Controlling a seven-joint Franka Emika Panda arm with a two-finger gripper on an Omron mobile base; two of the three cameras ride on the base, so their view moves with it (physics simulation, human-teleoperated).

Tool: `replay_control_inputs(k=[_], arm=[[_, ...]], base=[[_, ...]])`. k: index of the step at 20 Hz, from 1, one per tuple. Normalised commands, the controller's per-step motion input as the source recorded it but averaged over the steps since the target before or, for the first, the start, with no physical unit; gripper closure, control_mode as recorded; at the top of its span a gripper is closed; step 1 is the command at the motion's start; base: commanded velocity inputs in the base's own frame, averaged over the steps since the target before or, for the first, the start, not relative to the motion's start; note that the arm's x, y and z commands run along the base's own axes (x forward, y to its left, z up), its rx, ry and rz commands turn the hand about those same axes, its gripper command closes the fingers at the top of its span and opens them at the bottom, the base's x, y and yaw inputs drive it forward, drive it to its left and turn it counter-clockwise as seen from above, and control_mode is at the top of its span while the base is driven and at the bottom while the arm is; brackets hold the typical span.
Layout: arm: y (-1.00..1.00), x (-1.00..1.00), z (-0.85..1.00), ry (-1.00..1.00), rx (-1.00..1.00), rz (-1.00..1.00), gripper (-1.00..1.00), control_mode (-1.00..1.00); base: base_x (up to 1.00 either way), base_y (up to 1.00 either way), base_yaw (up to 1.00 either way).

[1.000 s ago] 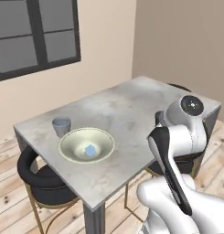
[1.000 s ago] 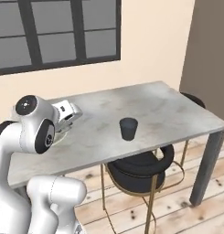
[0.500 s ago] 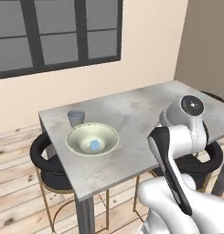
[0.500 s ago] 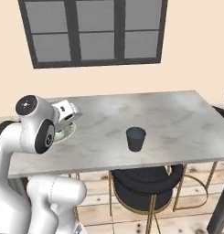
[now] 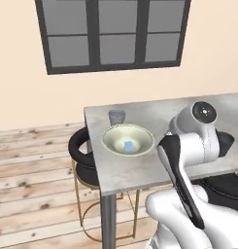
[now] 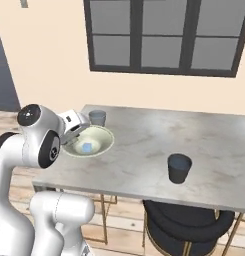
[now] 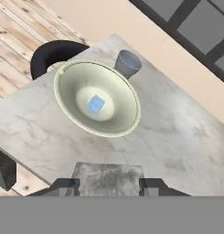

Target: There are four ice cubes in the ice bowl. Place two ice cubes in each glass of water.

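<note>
The whole scene has swung round since a second ago: the base has driven, so the window (image 5: 113,34) now faces the cameras square on, while the things on the bench (image 6: 144,145) lie as they did relative to each other.

The ice bowl (image 7: 97,98) sits just ahead of the pincer (image 7: 109,183), upright, with its open mouth up. One pale blue ice cube (image 7: 95,104) lies flat at the bottom, near the middle; more cubes cannot be made out. Beyond the bowl's far rim, just beside it, stands one glass of water (image 7: 127,63), upright. The other glass of water (image 6: 179,168) stands well apart, off to the pincer's right near the bench's front edge.

The pincer hovers over the bench top, just short of the bowl's near side, its dark tips partly apart with nothing between them.

The bench is grey marbled stone on dark legs. Black round stools (image 5: 83,154) tuck under it. The floor is pale wood planks, the wall beige.
</note>
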Motion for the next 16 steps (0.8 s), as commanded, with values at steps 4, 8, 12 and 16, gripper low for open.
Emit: replay_control_inputs(k=[4,8,12,16], arm=[[0.0,0.0,0.0,0.0,0.0,0.0,1.0,1.0],[0.0,0.0,0.0,0.0,0.0,0.0,1.0,1.0],[0.0,0.0,0.0,0.0,0.0,0.0,1.0,1.0],[0.0,0.0,0.0,0.0,0.0,0.0,1.0,1.0]], base=[[-0.02,-0.44,0.43],[-0.17,-0.74,0.27],[-0.11,-0.61,0.11],[-0.02,-0.48,0.13]])
